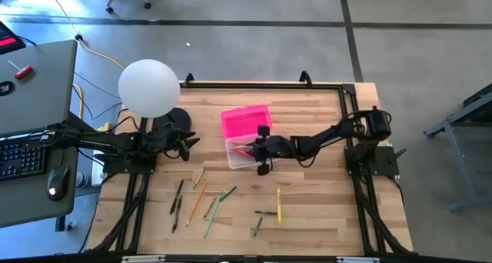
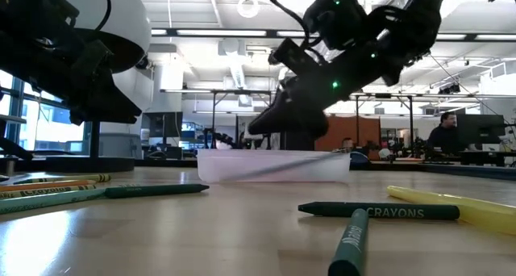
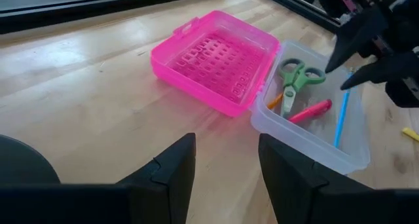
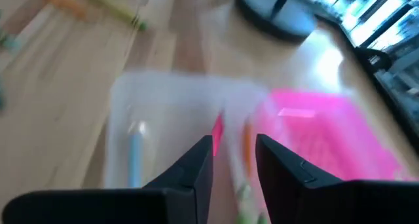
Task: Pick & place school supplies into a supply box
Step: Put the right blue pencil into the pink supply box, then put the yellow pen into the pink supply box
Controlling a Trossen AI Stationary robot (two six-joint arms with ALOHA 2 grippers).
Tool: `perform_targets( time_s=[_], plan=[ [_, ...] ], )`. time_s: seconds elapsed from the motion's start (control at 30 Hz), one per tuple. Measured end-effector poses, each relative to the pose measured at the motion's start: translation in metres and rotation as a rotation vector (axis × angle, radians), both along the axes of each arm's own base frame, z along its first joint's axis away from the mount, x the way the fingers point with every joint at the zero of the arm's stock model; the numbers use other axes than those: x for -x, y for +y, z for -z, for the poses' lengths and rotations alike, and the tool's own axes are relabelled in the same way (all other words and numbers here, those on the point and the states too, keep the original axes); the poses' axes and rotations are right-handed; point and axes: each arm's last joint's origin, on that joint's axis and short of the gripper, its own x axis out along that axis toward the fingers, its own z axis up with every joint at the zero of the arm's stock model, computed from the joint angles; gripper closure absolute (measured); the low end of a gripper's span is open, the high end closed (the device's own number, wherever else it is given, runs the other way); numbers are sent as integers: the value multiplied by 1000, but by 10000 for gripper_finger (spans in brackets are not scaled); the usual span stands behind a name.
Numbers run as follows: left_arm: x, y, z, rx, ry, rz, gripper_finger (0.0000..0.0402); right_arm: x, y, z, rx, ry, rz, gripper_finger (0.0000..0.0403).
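The clear supply box (image 1: 240, 154) sits mid-table with its pink lid (image 1: 246, 122) folded open flat toward the far edge. Inside the box (image 3: 308, 129) lie green-handled scissors (image 3: 294, 80), a pink pen (image 3: 309, 111), an orange one and a blue pen (image 3: 340, 116). My right gripper (image 1: 261, 150) hovers open just over the box's right part (image 3: 359, 54) and holds nothing. Loose pencils and crayons (image 1: 206, 198) lie near the front edge, more of them (image 1: 278, 204) to the left. My left gripper (image 1: 184, 144) waits open, left of the box.
A white globe lamp (image 1: 149, 88) on a dark base stands at the far left of the table, behind my left arm. Crayons (image 2: 371, 210) lie close to the low camera. A side desk with keyboard and mouse (image 1: 55, 182) stands left of the table.
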Motion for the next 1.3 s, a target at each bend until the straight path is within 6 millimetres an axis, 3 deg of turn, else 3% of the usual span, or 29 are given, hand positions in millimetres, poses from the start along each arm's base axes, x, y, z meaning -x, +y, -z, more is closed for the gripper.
perform_targets(
  time_s=[0.27,0.57,0.7,0.97,1.3],
  plan=[
    [0,0,0,-1,1,-1,204,29,16,-10,-78,248,43,319],
    [0,0,0,-1,1,-1,204,67,31,-49,-60,310,199,324],
    [0,0,0,-2,1,-2,204,78,36,-46,-101,380,256,337],
    [0,0,0,-2,1,-2,204,75,38,-24,-92,458,311,367],
    [0,0,0,-2,1,-2,204,68,40,-22,-124,411,286,386]
  ],
)
